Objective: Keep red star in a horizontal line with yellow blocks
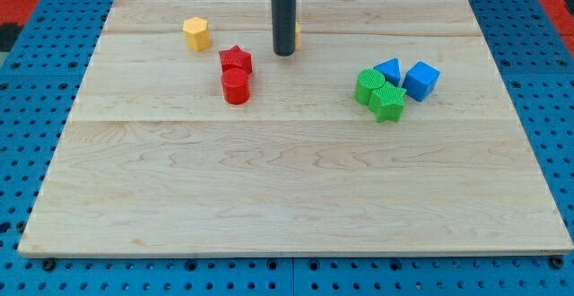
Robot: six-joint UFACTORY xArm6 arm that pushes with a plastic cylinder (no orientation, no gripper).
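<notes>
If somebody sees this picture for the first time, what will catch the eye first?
First, the dark rod at the view's top, with my tip to the right of the red star and hiding most of a yellow block. Next, the tight green and blue cluster at the right: green star, green block, blue cube, blue block.

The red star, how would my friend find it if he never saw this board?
Start at the wooden board and look near the view's top, left of my tip. Two red blocks touch there, below and right of the yellow hexagon. The red star is the upper one, pointy, unlike the round red cylinder under it.
</notes>
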